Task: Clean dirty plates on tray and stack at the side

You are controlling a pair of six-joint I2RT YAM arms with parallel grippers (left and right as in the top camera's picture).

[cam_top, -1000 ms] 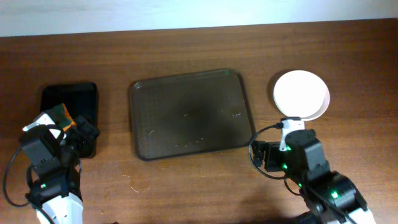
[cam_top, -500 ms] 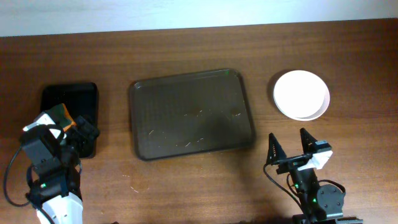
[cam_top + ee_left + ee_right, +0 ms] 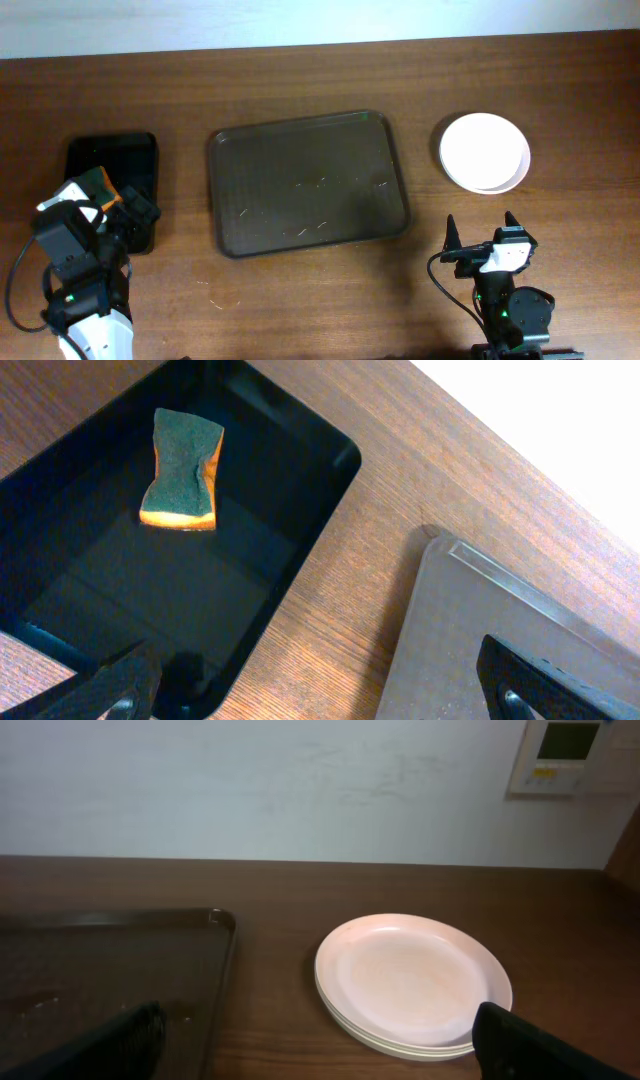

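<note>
While both arms sit at the near edge of the table (image 3: 300, 80), the plates (image 3: 485, 152) are stacked on the bare wood just right of the tray (image 3: 308, 183), a white one on top. The tray's dark surface shows pale scuffs. The left gripper (image 3: 132, 213) is spread wide and empty over the small black tray (image 3: 112, 160), where a green-and-orange sponge (image 3: 183, 483) lies. The right gripper (image 3: 480, 235) is wide open too, empty, near the plates but apart from them.

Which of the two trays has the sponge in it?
The small glossy black tray on the robot's left: the green-and-orange sponge lies inside it. The larger brown tray in the middle holds no sponge.
</note>
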